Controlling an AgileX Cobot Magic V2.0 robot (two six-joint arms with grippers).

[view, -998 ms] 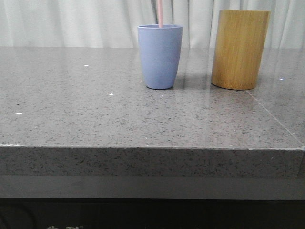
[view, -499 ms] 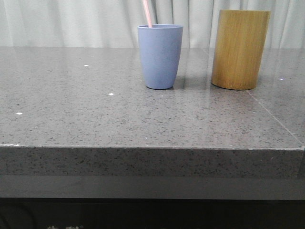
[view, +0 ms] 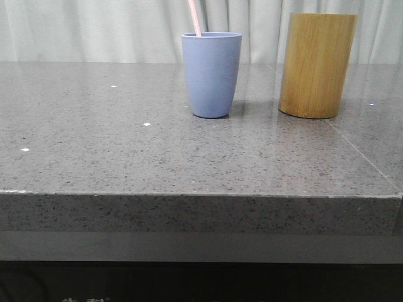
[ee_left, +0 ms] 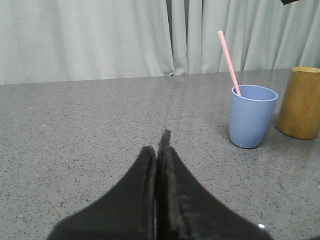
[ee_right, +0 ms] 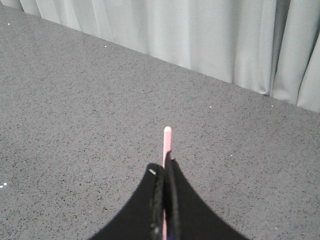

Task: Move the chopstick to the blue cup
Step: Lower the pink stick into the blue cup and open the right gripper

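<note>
The left half of the bench is bare speckled grey stone from its front edge back to the white curtain, wide open room with only a few bright specks on it. In the left wrist view the left claw hangs over this bare stretch, its two dark fingers pressed together with nothing between them, well apart from both cups.

Toward the middle, near the rear edge, the blue cup stands upright. The chopstick sits inside it, leaning toward the left side of the bench, its lower end hidden by the cup wall and its upper end running past the top of the front view. In the left wrist view the chopstick rises from the blue cup at that same slant.

In the right wrist view the right claw has its fingers drawn narrow, with the pink chopstick showing in the slit between them and its tip standing out beyond the fingertips; whether the pads actually grip it I cannot tell.

Just right of the blue cup, with a clear gap between them, stands the taller bamboo cylinder, also near the rear edge. A seam in the stone runs from its base toward the front right corner.
</note>
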